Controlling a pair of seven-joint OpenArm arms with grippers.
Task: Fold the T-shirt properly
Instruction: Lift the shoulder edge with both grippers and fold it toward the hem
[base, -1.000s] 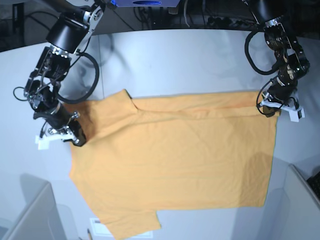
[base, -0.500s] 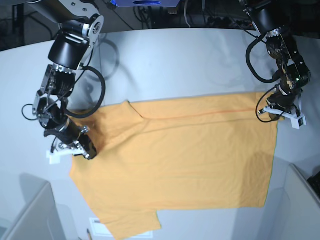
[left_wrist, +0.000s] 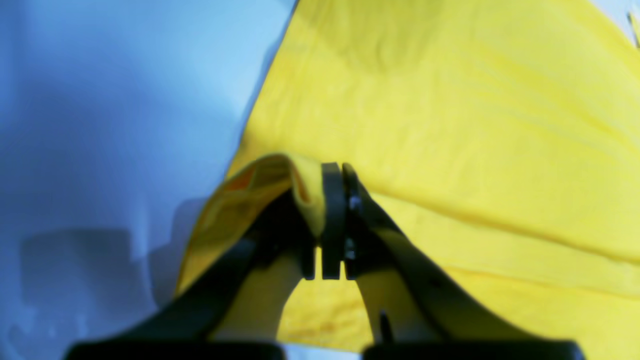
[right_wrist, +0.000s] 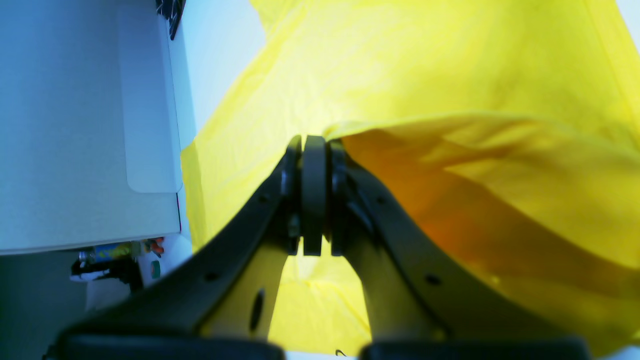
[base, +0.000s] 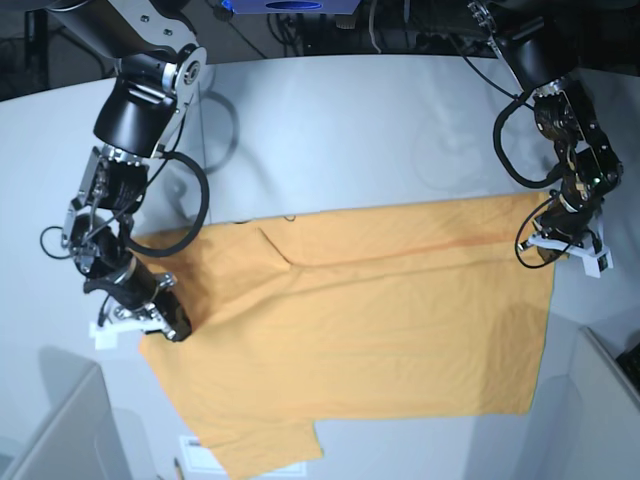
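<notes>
The light-orange T-shirt (base: 370, 340) lies spread on the pale table, its far edge lifted and drawn toward the front. In the base view my left gripper (base: 550, 252) is shut on the shirt's far right corner. The left wrist view shows its jaws (left_wrist: 334, 172) pressed together on a raised fold of the T-shirt (left_wrist: 450, 125). My right gripper (base: 165, 325) is shut on the shirt's left edge near the sleeve. In the right wrist view it (right_wrist: 312, 145) pinches a lifted edge of the T-shirt (right_wrist: 400, 75), with the cloth's shaded underside hanging to the right.
Grey bins stand at the front left (base: 60, 430) and front right (base: 600, 410) corners; the left bin's wall (right_wrist: 75, 125) fills the left of the right wrist view. A white label (base: 195, 452) peeks from under the shirt's front edge. Cables (base: 400, 30) run along the back.
Both grippers have moved toward the front of the table, pulling the shirt's far edge with them. The right gripper has travelled farther than the left.
</notes>
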